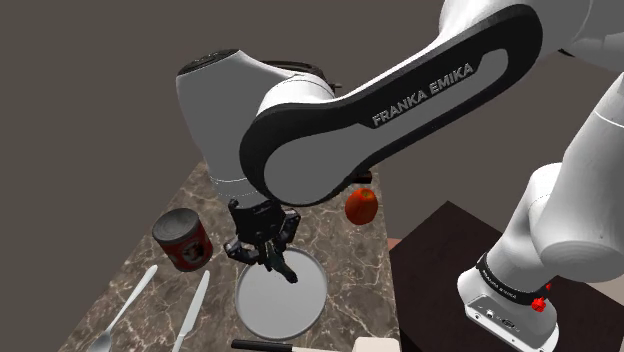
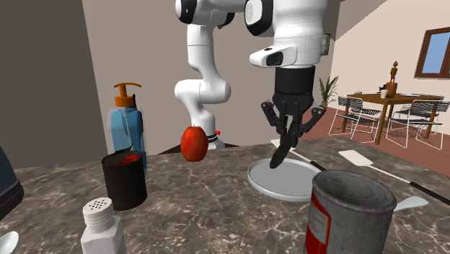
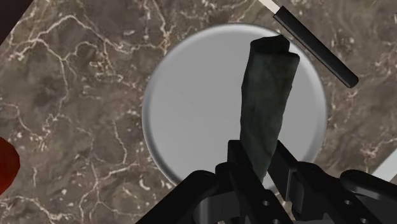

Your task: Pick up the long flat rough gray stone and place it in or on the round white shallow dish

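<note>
A long dark gray stone (image 3: 266,102) hangs between my black fingers, and my gripper (image 3: 261,167) is shut on its upper end. It dangles above the round white dish (image 3: 191,108), clear of the dish's surface. In the shoulder view the gripper (image 1: 268,254) holds the stone (image 1: 284,267) over the far rim of the dish (image 1: 281,300). From the second exterior view the stone (image 2: 280,152) points down toward the dish (image 2: 285,180) beneath the gripper (image 2: 288,128).
On the marble counter (image 1: 150,270) stand a red can (image 1: 183,241) and a red apple (image 1: 361,206). A knife (image 1: 190,310) and a spoon (image 1: 125,310) lie beside the dish. A black-handled utensil (image 3: 316,49) lies by the dish. A blue soap bottle (image 2: 127,124), shaker (image 2: 99,227) and another can (image 2: 349,216) stand nearby.
</note>
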Tool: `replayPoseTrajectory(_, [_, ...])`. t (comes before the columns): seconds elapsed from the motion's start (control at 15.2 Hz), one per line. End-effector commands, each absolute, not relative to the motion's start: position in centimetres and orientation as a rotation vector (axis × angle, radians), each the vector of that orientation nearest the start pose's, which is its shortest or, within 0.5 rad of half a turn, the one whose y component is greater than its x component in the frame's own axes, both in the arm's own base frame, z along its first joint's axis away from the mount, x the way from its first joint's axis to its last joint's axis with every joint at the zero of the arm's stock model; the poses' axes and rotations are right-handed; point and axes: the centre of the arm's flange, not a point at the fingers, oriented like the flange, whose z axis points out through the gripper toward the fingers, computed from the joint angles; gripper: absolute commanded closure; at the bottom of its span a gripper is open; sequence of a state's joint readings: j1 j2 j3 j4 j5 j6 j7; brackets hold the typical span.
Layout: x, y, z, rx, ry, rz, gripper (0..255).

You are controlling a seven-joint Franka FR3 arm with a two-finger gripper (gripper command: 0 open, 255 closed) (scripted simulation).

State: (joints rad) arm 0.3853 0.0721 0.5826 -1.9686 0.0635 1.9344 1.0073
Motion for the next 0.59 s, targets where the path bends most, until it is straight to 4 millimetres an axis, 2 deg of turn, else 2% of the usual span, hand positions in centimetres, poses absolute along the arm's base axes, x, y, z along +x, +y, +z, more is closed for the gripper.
replayPoseTrajectory(0.0, [30.9,46.2,42.4,-3.158,0.104,0.212,255])
replayPoseTrajectory(0.53, [30.9,46.2,38.2,-3.158,0.104,0.212,255])
